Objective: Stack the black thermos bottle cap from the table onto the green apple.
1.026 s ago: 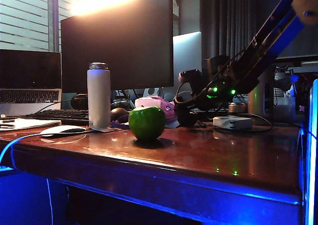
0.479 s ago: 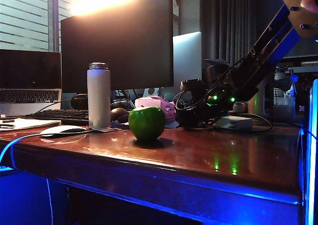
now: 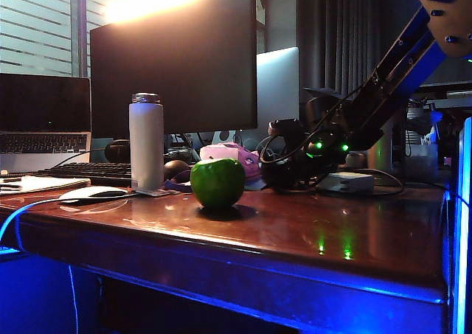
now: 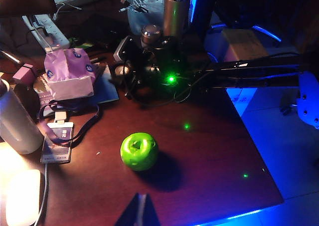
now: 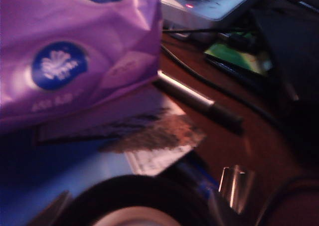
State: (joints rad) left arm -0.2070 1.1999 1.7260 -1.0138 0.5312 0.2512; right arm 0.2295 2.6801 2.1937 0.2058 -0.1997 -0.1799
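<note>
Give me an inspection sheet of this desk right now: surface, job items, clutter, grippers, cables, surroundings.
Surface: table glossy reddish-brown, blue-lit front edge; no spills seen.
Job's things: green apple stands alone near the front, nothing on it; black thermos bottle cap at the back, between the right gripper's fingers.
Clutter: white bottle, mouse, purple tissue pack, lanyard badge, pen.
Grippers: right gripper low around the cap beside the tissue pack, grip unclear; left gripper above the table in front of the apple, fingertips together, empty.
Cables: white cable runs over the desk edge; black cable behind the pen.
Surroundings: monitor, laptop, dim room.
</note>
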